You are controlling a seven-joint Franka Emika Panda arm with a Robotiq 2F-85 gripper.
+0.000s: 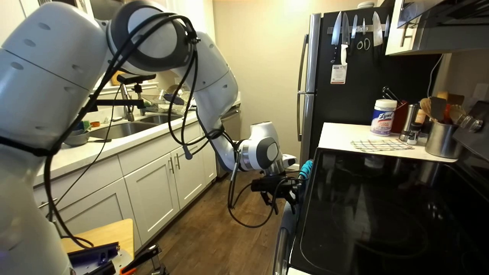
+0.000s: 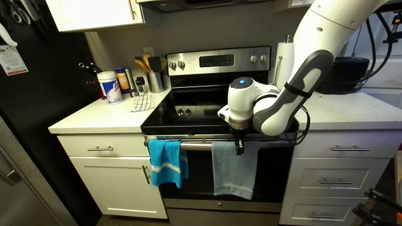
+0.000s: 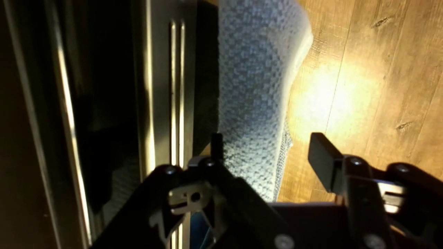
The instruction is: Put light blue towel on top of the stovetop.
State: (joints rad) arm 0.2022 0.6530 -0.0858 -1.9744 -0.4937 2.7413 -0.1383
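Gripper [image 3: 268, 148] at the light blue towel [image 2: 234, 175] — fingers spread well apart, unclenched.
The towel hangs over the oven handle [image 2: 197, 146], below the front edge of the stovetop [image 1: 366, 217]; the wrist view shows it between the fingers — whether they touch it I cannot tell. A bright blue towel [image 2: 165, 166] with a white band hangs on the same handle, apart from it.

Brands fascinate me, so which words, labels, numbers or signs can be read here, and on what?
"Lysol": on the white-lidded canister.
Oven display: green digits, too blurred to read surely.
Knife strip: lettering too blurred.
White tag: print too small.
Orange bottle: label too blurred.
I can read nothing else.
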